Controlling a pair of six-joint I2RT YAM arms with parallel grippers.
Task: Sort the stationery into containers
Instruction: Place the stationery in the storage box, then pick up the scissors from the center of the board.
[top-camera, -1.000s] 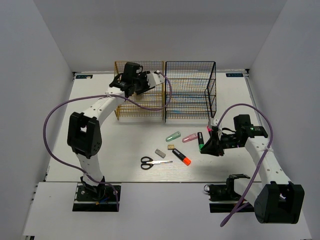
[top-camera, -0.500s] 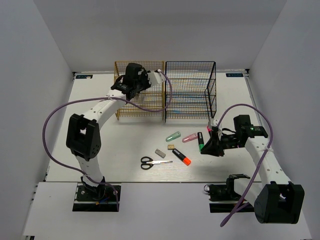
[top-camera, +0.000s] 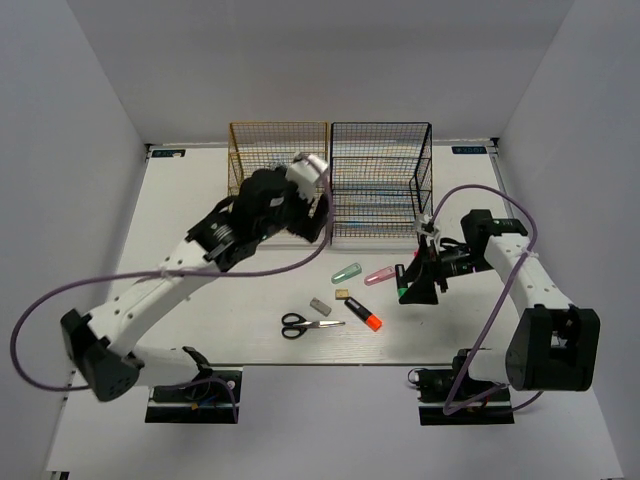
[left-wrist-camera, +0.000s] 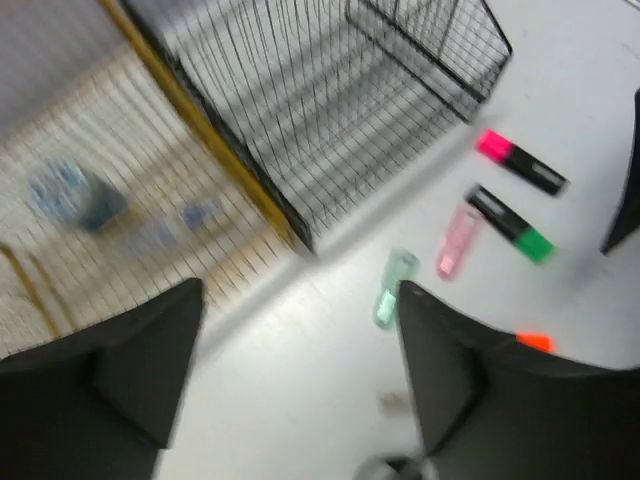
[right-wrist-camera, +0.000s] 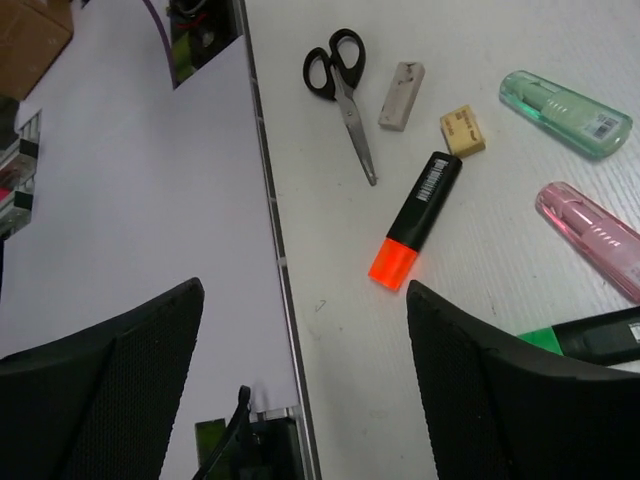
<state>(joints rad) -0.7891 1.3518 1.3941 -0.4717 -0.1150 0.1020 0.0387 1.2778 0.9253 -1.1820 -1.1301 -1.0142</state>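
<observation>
Blurred; hand (left-wrist-camera: 298, 300) spread wide; black rack (left-wrist-camera: 330, 110) beside gold rack (left-wrist-camera: 130, 180); pastel green highlighter (left-wrist-camera: 395, 288) near

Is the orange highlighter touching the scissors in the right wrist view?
No, a strip of table shows between the scissors blade tips and the orange highlighter.

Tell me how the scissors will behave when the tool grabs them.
The scissors look stiff: metal blades, closed. Lying flat, they likely won't roll, though a push could spin them. Thin smooth blades may slip; the black handles probably give better grip.
</observation>
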